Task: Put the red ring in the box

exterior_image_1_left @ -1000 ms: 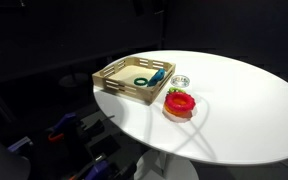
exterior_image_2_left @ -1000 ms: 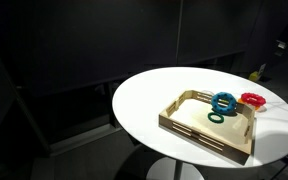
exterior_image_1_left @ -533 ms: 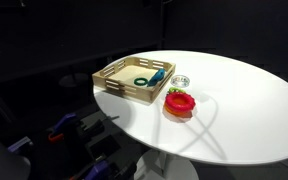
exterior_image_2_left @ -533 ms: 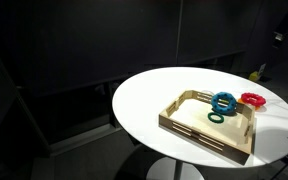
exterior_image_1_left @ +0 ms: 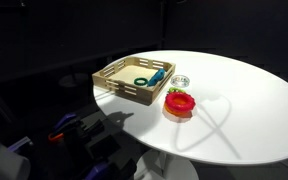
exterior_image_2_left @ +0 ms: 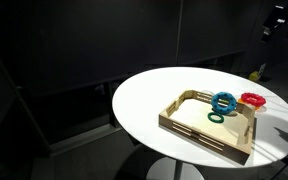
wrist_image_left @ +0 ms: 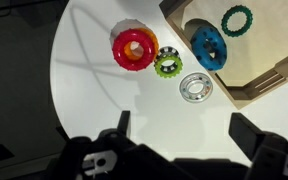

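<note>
Lying outside the box [wrist_image_left: 275, 38], the red ring [wrist_image_left: 119, 51]

"How did the claw [wrist_image_left: 180, 120] look?"

"It was wide open. Its two black fingers [wrist_image_left: 121, 128] stood far apart, one on each side of the claw's middle. They touched nothing."

"Which way did it point?"

"Down, from high up. In an exterior view only a dark bit of the arm [exterior_image_2_left: 275, 17] showed."

Round white table [exterior_image_1_left: 246, 108] carries the box [exterior_image_1_left: 118, 90], beside it the red ring [exterior_image_1_left: 180, 100] atop an orange ring [exterior_image_1_left: 179, 113], a small lime-green ring [wrist_image_left: 168, 64], a clear ring [wrist_image_left: 195, 87].
</note>
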Controlling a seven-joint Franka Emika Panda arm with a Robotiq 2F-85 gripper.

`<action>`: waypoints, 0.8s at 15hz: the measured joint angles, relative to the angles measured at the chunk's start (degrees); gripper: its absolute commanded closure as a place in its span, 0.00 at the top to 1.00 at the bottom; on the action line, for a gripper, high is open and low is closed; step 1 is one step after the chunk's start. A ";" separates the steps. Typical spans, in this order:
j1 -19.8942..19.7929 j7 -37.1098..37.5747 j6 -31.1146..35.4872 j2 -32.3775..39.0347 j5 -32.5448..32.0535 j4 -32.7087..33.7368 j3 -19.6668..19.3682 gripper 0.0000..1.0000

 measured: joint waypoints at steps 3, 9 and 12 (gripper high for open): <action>0.03 -0.14 0.00 3.17 1.43 0.76 -1.27 1.00; 0.02 -0.44 0.00 7.99 3.02 1.00 -3.42 1.00; 0.03 -0.52 0.00 8.53 3.05 1.43 -3.62 1.00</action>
